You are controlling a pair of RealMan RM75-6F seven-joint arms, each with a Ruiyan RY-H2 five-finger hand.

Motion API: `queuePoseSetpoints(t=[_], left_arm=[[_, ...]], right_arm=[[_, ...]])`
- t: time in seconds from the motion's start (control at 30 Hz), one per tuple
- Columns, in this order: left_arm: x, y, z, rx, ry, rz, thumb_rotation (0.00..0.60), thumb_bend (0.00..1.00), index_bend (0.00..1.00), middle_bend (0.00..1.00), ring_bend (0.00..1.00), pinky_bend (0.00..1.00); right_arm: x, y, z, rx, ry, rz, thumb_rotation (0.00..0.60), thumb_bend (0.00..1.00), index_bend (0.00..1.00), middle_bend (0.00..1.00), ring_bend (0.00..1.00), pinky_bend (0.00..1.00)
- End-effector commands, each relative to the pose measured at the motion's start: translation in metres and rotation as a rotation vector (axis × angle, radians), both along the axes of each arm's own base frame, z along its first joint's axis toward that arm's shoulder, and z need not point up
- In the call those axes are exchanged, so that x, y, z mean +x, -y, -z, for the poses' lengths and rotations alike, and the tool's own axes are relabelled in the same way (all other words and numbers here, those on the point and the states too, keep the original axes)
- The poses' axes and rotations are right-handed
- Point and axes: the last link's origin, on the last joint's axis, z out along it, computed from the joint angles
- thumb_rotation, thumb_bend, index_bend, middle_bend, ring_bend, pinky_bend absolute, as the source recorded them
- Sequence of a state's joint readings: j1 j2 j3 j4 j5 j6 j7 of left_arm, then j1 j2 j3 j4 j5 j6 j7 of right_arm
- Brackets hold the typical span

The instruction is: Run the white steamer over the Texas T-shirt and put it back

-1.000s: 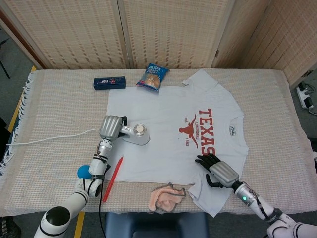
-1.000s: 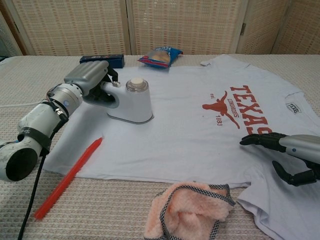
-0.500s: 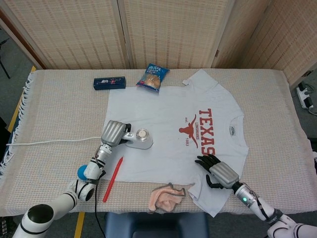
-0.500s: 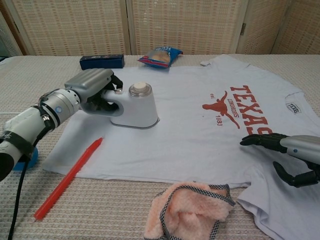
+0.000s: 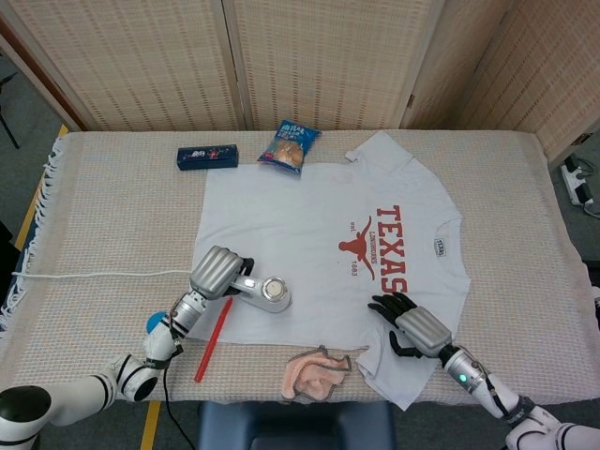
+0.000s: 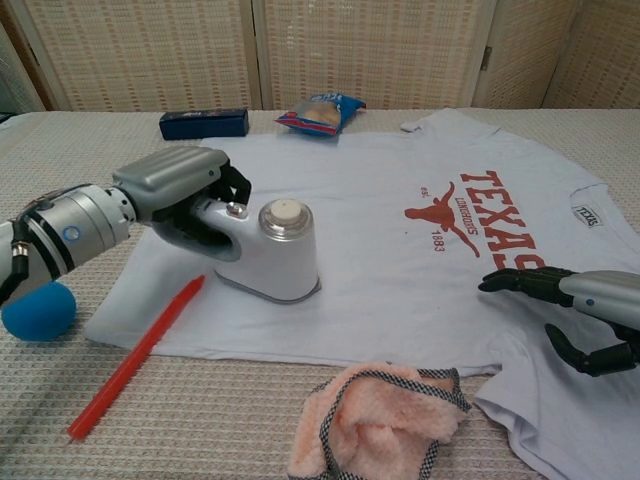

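Note:
The white Texas T-shirt (image 5: 328,253) (image 6: 400,250) lies flat on the table with its red longhorn print facing up. The white steamer (image 5: 270,293) (image 6: 272,255) stands on the shirt's lower left part. My left hand (image 5: 216,274) (image 6: 175,195) grips the steamer's handle from the left. My right hand (image 5: 412,325) (image 6: 580,315) rests on the shirt's lower right hem, fingers spread and curved, holding nothing.
A red pen (image 5: 212,339) (image 6: 135,357) lies just left of the steamer. A blue ball (image 6: 38,310), a pink cloth (image 5: 317,372) (image 6: 375,420), a dark blue box (image 5: 206,157) and a snack bag (image 5: 289,146) sit around the shirt. A white cord (image 5: 94,275) runs off left.
My left hand has slid the steamer toward the near edge and slightly right across the shirt. The right hand has stayed put.

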State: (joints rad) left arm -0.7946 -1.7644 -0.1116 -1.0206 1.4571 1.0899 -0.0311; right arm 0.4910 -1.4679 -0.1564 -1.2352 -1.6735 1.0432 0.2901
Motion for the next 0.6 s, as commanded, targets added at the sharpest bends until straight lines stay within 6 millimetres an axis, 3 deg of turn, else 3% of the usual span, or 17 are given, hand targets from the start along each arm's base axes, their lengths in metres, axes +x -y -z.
queuePoseSetpoints(t=[0.03, 0.37, 0.6], left_arm=[[0.007, -0.013, -0.003, 0.040, 0.045, -0.042, 0.600, 0.40, 0.91, 0.93, 0.76, 0.72], [0.007, -0.068, 0.002, 0.142, 0.075, -0.241, 0.600, 0.40, 0.91, 0.93, 0.76, 0.72], [-0.013, -0.082, 0.007, 0.169, 0.037, -0.365, 0.600, 0.40, 0.91, 0.93, 0.76, 0.72]], right_arm=[[0.000, 0.000, 0.000, 0.000, 0.001, -0.001, 0.363, 0.80, 0.00, 0.00, 0.00, 0.00], [-0.001, -0.001, -0.002, -0.005, -0.002, 0.007, 0.362, 0.80, 0.00, 0.00, 0.00, 0.00], [-0.002, -0.002, -0.001, -0.004, -0.004, 0.014, 0.365, 0.80, 0.00, 0.00, 0.00, 0.00]])
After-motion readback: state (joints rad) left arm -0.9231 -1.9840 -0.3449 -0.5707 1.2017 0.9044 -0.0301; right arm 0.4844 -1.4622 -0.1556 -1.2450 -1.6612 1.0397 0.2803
